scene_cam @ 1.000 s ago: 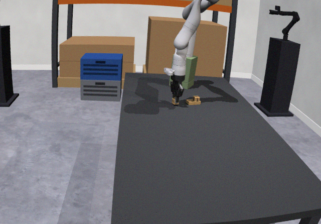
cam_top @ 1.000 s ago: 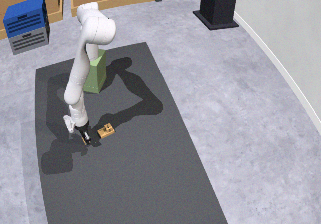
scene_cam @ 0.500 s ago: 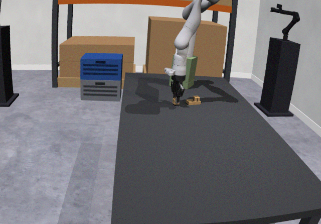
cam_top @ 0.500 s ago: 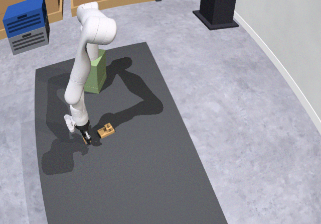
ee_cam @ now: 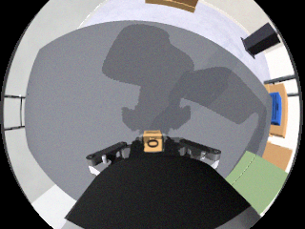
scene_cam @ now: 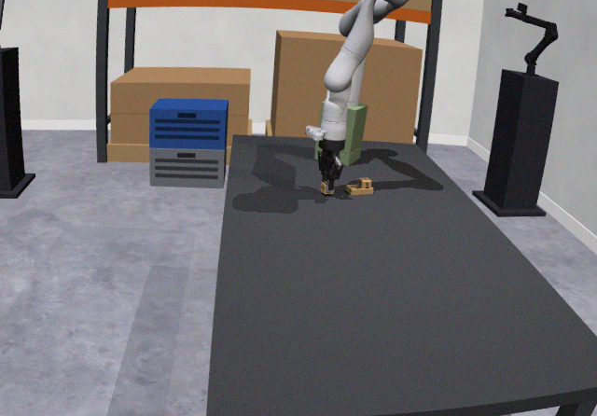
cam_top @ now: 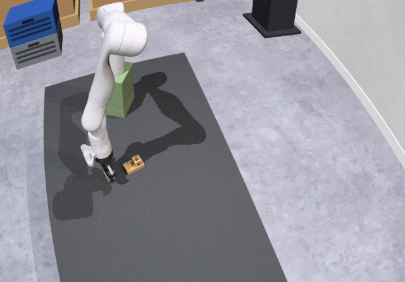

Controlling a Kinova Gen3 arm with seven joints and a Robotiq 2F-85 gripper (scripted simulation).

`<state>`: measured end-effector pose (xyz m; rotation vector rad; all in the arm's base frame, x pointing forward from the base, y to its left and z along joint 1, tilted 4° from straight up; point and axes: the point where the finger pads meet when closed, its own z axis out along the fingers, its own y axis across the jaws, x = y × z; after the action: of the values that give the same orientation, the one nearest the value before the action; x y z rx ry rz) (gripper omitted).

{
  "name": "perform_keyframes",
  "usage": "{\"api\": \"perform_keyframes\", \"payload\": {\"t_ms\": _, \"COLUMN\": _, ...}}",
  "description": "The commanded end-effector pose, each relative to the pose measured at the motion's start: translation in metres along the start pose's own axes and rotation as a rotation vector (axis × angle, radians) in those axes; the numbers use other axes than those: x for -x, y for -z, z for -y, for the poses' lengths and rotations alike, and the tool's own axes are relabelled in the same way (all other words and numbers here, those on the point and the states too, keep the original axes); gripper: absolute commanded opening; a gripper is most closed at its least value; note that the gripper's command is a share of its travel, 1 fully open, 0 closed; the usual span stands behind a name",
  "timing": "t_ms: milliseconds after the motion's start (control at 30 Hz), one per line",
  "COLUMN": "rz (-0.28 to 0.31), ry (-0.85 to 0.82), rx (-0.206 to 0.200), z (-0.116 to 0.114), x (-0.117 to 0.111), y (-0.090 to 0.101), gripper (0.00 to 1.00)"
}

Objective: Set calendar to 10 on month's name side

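Observation:
The light-wood tray (cam_top: 135, 169) (scene_cam: 359, 191) stands on the dark table top. One wooden cube (cam_top: 137, 160) (scene_cam: 366, 183) with dark marks is at its right part and rises above the walls; its digit is too small to read. The tray's left part looks empty. My gripper (cam_top: 111, 177) (scene_cam: 329, 189) (ee_cam: 152, 138) points down, beside the tray on the left in the top and exterior views. It is shut on the other wooden cube (cam_top: 107, 176) (scene_cam: 325, 188) (ee_cam: 152, 135), low over the table. That cube shows a 0 in the wrist view. Whether it touches the table is unclear.
The green pedestal (cam_top: 122, 92) (scene_cam: 355, 131) (ee_cam: 259, 178) of the arm stands behind the gripper and tray on the table (cam_top: 169, 214) (scene_cam: 376, 281). Blue and grey crates (cam_top: 34, 27) (scene_cam: 187, 136) and a black stand (cam_top: 276, 4) (scene_cam: 518, 146) are off the table.

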<state>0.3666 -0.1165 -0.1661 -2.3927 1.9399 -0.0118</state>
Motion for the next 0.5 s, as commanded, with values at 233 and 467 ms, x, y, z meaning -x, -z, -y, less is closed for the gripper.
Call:
{"api": "perform_keyframes", "payload": {"t_ms": 233, "rz": 0.005, "ry": 0.0, "rx": -0.003, "z": 0.0004, "x": 0.003, "y": -0.0006, "gripper": 0.26}}
{"api": "perform_keyframes", "payload": {"t_ms": 467, "rz": 0.005, "ry": 0.0, "rx": -0.003, "z": 0.0004, "x": 0.003, "y": -0.0006, "gripper": 0.26}}
